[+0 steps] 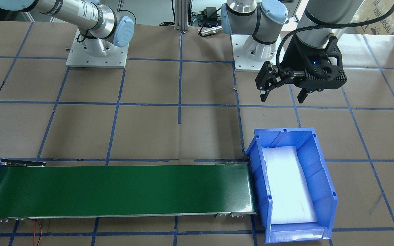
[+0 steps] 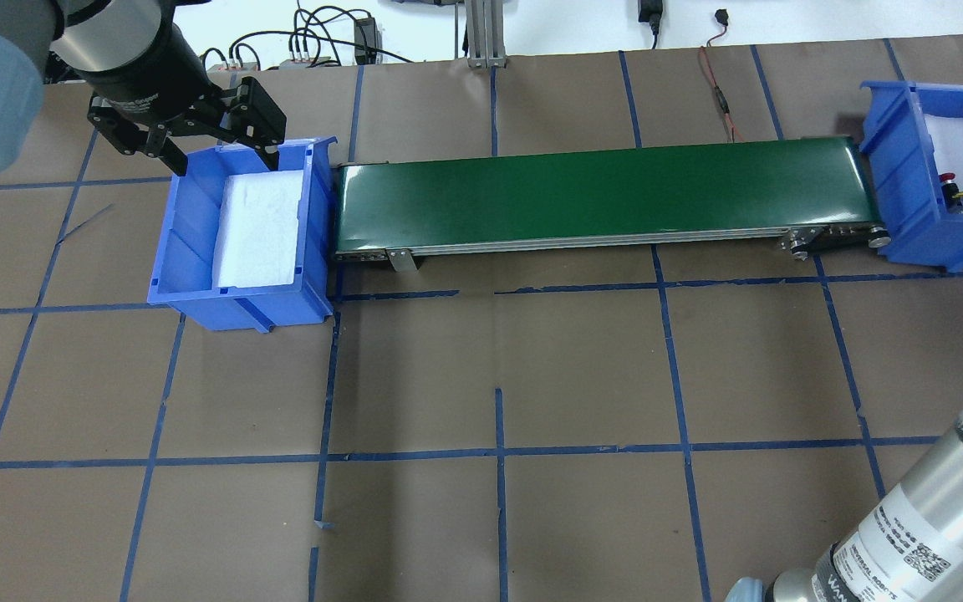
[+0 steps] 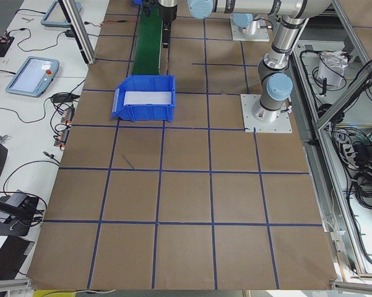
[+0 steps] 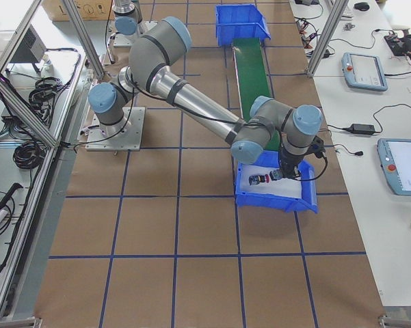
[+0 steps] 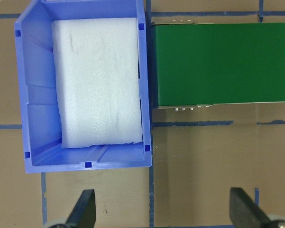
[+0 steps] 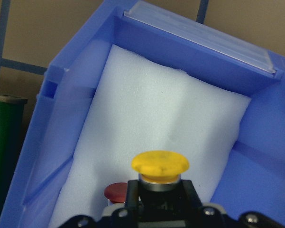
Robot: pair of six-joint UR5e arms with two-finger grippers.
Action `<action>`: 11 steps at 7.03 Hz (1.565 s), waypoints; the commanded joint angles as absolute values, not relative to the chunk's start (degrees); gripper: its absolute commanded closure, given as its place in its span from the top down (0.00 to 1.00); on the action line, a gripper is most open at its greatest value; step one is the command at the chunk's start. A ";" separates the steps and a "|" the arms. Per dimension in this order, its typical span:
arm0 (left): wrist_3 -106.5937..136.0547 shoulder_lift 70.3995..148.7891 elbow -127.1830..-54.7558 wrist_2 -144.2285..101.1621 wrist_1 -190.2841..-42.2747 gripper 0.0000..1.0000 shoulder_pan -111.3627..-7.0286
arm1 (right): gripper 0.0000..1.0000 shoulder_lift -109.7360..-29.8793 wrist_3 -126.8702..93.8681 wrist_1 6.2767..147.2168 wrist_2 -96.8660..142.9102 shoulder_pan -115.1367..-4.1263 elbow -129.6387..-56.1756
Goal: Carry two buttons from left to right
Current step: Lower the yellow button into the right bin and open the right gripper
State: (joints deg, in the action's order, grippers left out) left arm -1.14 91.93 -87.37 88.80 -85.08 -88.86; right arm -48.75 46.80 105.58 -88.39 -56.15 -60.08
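Blue tape grids the brown paper on the bench (image 1: 149, 133). Where's the left gripper (image 1: 282, 98)?

Up over bare paper, on the robot's side of the left bin (image 1: 261, 184). Its jaws are spread wide and grip nothing.

And inside that bin?

A white left pad (image 1: 287, 184) of foam covers its floor.

What comes next along?

A green belt (image 1: 121, 191), running from beside the left bin across to the right bin (image 2: 908, 176). Each end stops just beside a bin.

So where are the buttons?

Both are at the right bin. The red button (image 6: 114, 192) lies on the right pad (image 6: 170, 118). The yellow button (image 6: 160, 166) is in the right gripper (image 6: 160, 202), jaws closed on its dark body, the cap clear of them, over the pad and just beside the red one.

Does the yellow one touch the pad?

No. The right gripper holds it up clear of the pad.
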 commanded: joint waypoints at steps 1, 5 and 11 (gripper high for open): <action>-1.14 91.93 -87.36 88.86 -85.08 1.00 -88.86 | 0.09 -45.89 46.76 106.08 -88.33 -56.16 -59.59; -1.14 91.93 -87.36 88.86 -85.08 1.00 -88.86 | 0.13 -42.63 46.58 108.55 -88.33 -56.16 -59.24; -1.23 91.76 -87.45 89.12 -85.08 1.00 -88.77 | 0.62 -43.24 47.98 105.75 -87.89 -56.08 -55.22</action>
